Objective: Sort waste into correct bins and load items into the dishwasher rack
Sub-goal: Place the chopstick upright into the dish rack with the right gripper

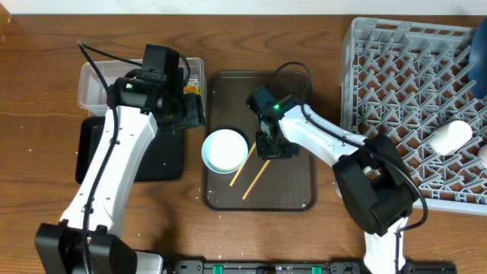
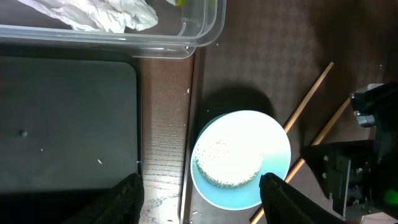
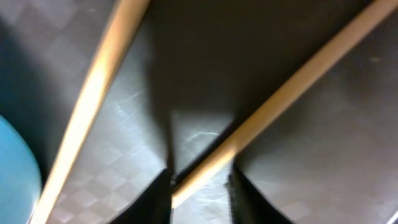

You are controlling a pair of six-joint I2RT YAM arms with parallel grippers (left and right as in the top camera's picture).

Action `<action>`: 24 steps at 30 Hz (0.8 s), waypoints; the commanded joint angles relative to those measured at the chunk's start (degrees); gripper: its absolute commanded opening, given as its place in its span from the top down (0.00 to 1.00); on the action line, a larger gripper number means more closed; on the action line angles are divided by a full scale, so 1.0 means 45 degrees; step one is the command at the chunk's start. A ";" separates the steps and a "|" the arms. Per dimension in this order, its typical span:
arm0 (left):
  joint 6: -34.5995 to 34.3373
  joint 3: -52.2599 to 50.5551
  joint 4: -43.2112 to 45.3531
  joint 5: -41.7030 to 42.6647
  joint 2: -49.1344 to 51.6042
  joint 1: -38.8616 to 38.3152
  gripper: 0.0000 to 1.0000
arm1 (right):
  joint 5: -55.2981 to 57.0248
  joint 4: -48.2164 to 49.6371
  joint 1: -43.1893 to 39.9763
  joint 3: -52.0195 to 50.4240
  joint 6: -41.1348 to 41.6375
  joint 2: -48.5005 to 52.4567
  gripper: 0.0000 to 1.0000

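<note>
A round blue plate point(image 1: 224, 150) with a white grainy mound like rice point(image 2: 227, 155) sits on the left of the brown serving tray point(image 1: 293, 194). Two wooden chopsticks point(image 1: 245, 162) lie beside it. My right gripper point(image 1: 270, 148) is down on the tray, with its fingers point(image 3: 200, 193) narrowly open around the middle of one chopstick point(image 3: 280, 99). My left gripper point(image 2: 202, 202) is wide open and empty above the plate's left edge. The clear tub point(image 1: 95, 84) holds white tissue point(image 2: 106, 12). The black tray point(image 2: 62, 124) lies beside it. The grey rack point(image 1: 411, 76) holds a white cup point(image 1: 450, 135).
A few rice grains lie on the wood strip point(image 2: 165, 143) between the black tray and the serving tray. Something orange point(image 1: 190, 89) shows in the tub under my left arm. A dark blue object point(image 1: 479, 68) sits at the rack's right edge.
</note>
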 commanded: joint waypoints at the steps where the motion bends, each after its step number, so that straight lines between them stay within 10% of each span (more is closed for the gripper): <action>1: -0.0107 0.0097 -0.0029 -0.0078 0.0005 0.0000 0.37 | 0.0733 -0.0112 -0.0491 -0.0102 0.0136 0.0539 0.84; 6: -0.0107 0.0097 -0.0029 -0.0078 0.0005 0.0000 0.37 | 0.1117 -0.0058 -0.1073 -0.0078 -0.0267 0.0486 0.99; 24: -0.0107 0.0097 -0.0024 -0.0078 0.0005 0.0000 0.37 | 0.0588 -0.0573 -0.5178 0.1695 -0.6407 -0.4138 0.99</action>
